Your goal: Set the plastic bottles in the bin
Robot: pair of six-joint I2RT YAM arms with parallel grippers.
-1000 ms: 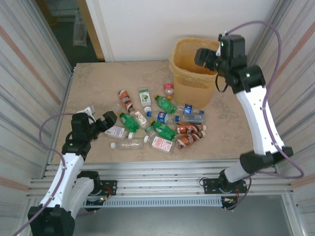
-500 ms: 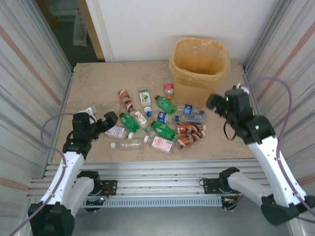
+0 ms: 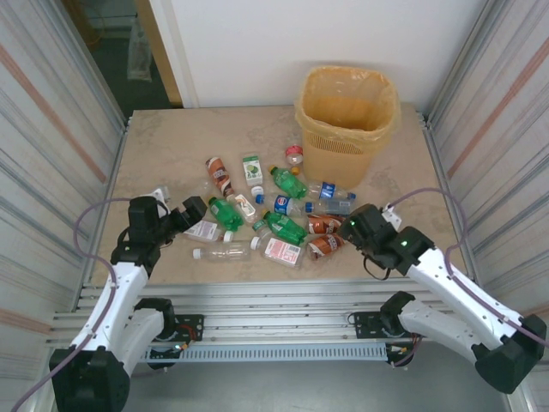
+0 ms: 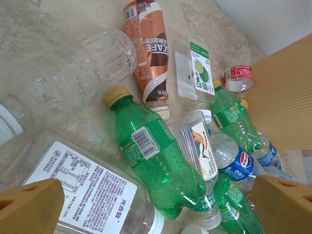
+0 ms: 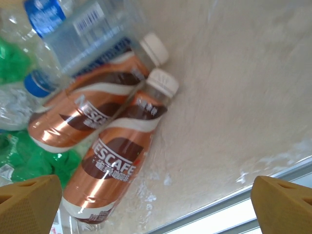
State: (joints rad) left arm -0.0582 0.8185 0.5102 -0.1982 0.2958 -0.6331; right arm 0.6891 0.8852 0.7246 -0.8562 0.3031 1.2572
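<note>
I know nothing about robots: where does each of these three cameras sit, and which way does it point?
Top external: above and behind the arms, looking down on the table, the bin and the plastic bottles; both arms show.
Left wrist: by the left gripper, facing down at a green bottle; its tan fingertips show, spread apart.
Right wrist: by the right gripper, facing two brown-labelled bottles near the table edge; its tan fingertips show, spread.
Shared: top and right wrist views both show those brown-labelled bottles.
</note>
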